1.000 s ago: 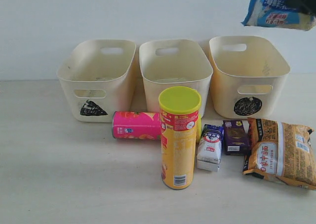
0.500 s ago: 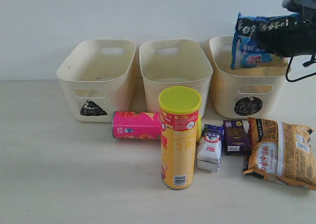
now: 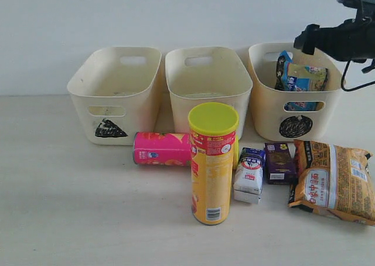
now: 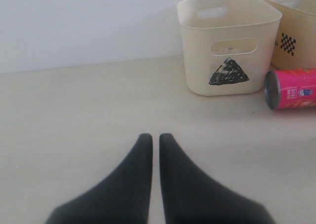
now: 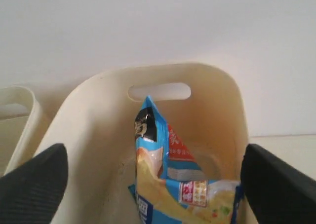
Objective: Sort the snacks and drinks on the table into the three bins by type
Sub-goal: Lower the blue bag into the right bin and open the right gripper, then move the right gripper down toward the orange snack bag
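The blue-white snack bag (image 3: 300, 78) stands on end inside the right bin (image 3: 269, 111). My right gripper (image 3: 306, 38) hovers above that bin, open, with the bag (image 5: 163, 179) loose below, between its wide-apart fingers (image 5: 34, 184). On the table in front of the bins are the upright yellow chip tube (image 3: 212, 166), the pink tube (image 3: 161, 149) lying on its side, the white-and-blue carton (image 3: 249, 175), the purple carton (image 3: 279, 162) and the orange-brown bag (image 3: 333, 181). My left gripper (image 4: 152, 137) is shut on nothing, high over bare table.
The left bin (image 3: 135, 102) and middle bin (image 3: 181, 102) hold no snack or drink that I can see. A white wall runs close behind the bins. The left wrist view shows the left bin (image 4: 197, 71) and the pink tube (image 4: 291, 89) some way ahead.
The right gripper came down from the top right with the blue-white bag, opened, and the bag dropped into the right bin. Everything else stayed put.
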You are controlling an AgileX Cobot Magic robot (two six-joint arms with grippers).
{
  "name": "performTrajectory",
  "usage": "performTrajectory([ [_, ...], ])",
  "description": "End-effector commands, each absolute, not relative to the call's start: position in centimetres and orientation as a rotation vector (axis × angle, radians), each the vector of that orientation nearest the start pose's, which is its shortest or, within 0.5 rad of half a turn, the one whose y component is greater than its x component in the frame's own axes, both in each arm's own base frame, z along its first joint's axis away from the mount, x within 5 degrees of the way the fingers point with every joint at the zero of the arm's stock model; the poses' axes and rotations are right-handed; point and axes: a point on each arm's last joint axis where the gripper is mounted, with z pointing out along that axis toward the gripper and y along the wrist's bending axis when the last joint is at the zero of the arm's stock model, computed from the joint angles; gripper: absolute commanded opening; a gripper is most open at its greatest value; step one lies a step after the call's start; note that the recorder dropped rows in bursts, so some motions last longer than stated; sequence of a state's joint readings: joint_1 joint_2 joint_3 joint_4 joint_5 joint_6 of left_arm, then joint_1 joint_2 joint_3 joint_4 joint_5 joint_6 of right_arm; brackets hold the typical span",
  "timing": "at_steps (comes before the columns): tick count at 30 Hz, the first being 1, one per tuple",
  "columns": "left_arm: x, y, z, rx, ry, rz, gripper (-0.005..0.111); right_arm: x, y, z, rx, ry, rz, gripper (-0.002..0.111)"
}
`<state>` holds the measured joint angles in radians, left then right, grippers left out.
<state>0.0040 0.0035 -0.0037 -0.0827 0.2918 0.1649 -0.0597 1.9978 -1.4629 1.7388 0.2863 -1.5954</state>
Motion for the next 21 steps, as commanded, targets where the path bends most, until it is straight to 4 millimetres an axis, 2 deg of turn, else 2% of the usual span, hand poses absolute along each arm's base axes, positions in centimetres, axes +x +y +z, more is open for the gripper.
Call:
performTrajectory([
  [1, 5.5, -0.2, 18.7, 0.090, 1.772, 0.040, 0.004, 45.8, -0.9, 28.3, 0.055, 1.889, 0.245, 0.082],
  [4, 5.5, -0.2, 18.7, 0.090, 1.772, 0.040, 0.004, 44.7, -1.2, 31.1, 0.070, 1.832, 0.207, 0.063],
  [10, 5.5, -0.2, 18.7, 0.090, 1.772, 0.040, 0.004, 42.7, -1.1, 35.2, 0.048, 1.744, 0.185, 0.004],
  [11, 5.5, -0.2, 18.7, 0.090, 1.772, 0.040, 0.004, 42.4, -1.1, 35.6, 0.041, 1.738, 0.183, 0.000],
  [16, 5.5, -0.2, 18.7, 0.090, 1.772, 0.040, 0.004, 41.0, -1.4, 36.0, -0.027, 1.749, 0.066, 0.000],
  [21, 5.5, -0.2, 18.7, 0.090, 1.772, 0.040, 0.004, 39.2, -3.0, 34.0, 0.071, 1.816, -0.141, 0.000],
])
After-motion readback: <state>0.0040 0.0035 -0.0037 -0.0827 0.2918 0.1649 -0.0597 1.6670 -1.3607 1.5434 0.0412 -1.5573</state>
